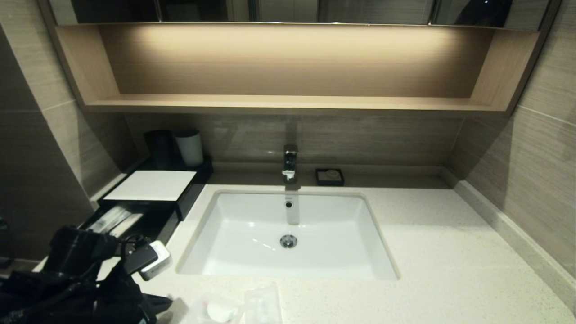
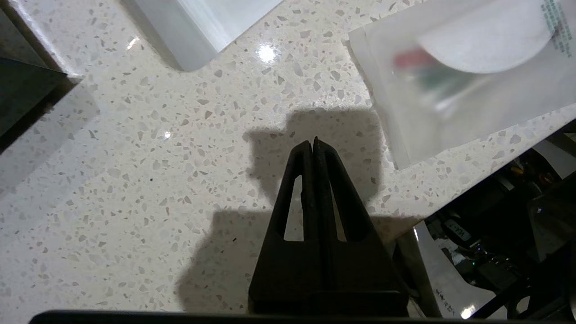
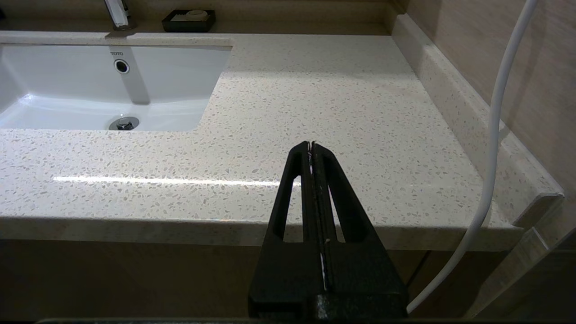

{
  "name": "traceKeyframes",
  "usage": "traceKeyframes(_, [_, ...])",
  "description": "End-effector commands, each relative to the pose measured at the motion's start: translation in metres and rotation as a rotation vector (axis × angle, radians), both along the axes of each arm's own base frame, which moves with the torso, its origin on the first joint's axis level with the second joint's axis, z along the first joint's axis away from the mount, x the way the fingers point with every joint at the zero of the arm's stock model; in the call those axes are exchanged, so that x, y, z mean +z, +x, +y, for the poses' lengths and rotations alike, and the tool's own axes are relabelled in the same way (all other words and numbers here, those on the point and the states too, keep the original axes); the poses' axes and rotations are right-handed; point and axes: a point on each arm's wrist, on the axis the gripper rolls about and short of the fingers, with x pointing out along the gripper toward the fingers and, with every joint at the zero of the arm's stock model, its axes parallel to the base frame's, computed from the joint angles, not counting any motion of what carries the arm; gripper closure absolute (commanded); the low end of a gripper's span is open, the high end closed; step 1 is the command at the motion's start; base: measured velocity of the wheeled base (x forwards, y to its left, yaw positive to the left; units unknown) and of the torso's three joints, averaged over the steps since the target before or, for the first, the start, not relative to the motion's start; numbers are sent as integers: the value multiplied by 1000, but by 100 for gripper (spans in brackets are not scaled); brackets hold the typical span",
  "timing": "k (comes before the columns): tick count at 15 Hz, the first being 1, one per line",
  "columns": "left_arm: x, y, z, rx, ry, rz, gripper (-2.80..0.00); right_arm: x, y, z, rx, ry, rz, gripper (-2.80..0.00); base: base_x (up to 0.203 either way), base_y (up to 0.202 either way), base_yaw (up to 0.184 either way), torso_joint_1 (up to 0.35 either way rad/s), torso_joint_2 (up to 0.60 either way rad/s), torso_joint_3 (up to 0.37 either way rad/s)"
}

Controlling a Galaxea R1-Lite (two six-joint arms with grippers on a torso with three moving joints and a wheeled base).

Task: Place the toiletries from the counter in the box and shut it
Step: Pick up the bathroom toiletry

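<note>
The black box (image 1: 189, 189) with its white top panel stands at the counter's (image 1: 450, 252) back left. Its front drawer (image 1: 153, 225) is pulled out, with a long thin clear packet (image 1: 110, 219) lying inside. Two toiletries lie at the counter's front edge: a squarish packet with a white disc (image 1: 220, 310) (image 2: 450, 90) and a small rectangular packet (image 1: 262, 303). My left gripper (image 2: 313, 141) is shut and empty, just above bare counter beside the disc packet, apart from it. My right gripper (image 3: 311, 145) is shut on nothing, held off the counter's front right edge.
The white sink (image 1: 288, 234) fills the counter's middle, with the tap (image 1: 290, 163) behind it. A small black dish (image 1: 329, 176) sits to the tap's right. A black cup and a white cup (image 1: 190, 147) stand behind the box. A white cable (image 3: 495, 135) hangs near my right gripper.
</note>
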Motion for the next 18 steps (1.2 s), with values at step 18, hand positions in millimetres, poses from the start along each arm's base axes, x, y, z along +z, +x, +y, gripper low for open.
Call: traceKeyframes(18, [82,17,-126,415,-101,489,0,0,0,0,0,0,0,0,0,0,0,0,0,0])
